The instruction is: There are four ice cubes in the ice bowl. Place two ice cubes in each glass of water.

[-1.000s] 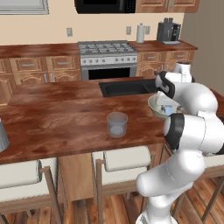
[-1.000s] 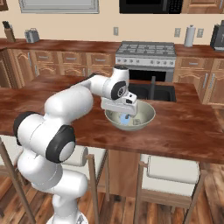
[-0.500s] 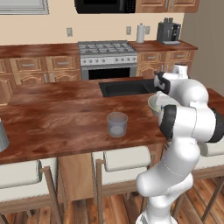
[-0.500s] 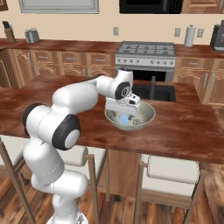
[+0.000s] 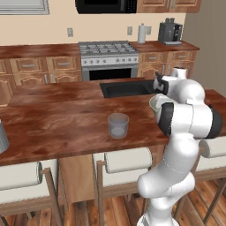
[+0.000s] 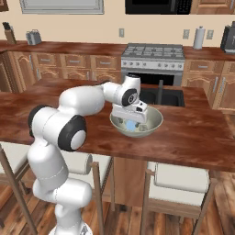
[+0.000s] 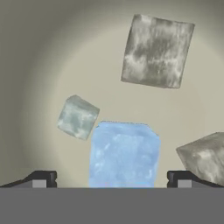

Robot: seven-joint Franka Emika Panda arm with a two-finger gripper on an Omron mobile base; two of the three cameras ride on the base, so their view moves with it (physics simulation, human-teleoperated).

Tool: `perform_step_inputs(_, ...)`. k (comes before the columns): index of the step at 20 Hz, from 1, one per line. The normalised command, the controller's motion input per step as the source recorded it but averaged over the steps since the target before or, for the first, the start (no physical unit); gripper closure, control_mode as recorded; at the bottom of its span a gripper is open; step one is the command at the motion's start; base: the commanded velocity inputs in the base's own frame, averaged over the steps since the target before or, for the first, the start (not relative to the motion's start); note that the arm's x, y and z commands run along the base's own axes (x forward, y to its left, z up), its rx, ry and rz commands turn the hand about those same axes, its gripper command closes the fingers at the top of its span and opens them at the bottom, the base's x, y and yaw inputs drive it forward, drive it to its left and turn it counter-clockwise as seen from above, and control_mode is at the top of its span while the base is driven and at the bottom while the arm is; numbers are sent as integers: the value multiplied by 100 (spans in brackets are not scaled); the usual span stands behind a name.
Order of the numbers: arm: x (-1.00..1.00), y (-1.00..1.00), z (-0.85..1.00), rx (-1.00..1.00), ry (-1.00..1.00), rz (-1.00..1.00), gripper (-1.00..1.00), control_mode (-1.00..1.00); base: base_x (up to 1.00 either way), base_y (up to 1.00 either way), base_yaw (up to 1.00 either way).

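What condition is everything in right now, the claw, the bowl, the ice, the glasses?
Gripper: open, down in the bowl, holding nothing.
Blue cube: loose, between the fingertips.
Other cubes: three, loose on the bowl's floor.
Bowl: upright on the counter, all four cubes inside.
Short glass: upright, no ice seen in it.
Ribbed glass: upright at the counter's far end, contents not visible.

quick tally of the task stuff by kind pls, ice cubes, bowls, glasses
ice cubes: 4, all in the bowl: blue one, small pale one, large grey one, grey one at the edge
ice bowl: 1
glasses: 2, clear tumbler, ribbed grey glass
total: 7
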Motion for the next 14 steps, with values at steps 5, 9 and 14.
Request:
perform_step_inputs(5, 16, -12, -25, 0, 0, -1, -100, -100, 0, 0, 0)
perform_step_inputs(9, 10, -16, -19, 0, 0, -1, -100, -100, 0, 0, 0)
perform_step_inputs(14, 0, -1, -7, 0, 0, -2, -100, -100, 0, 0, 0)
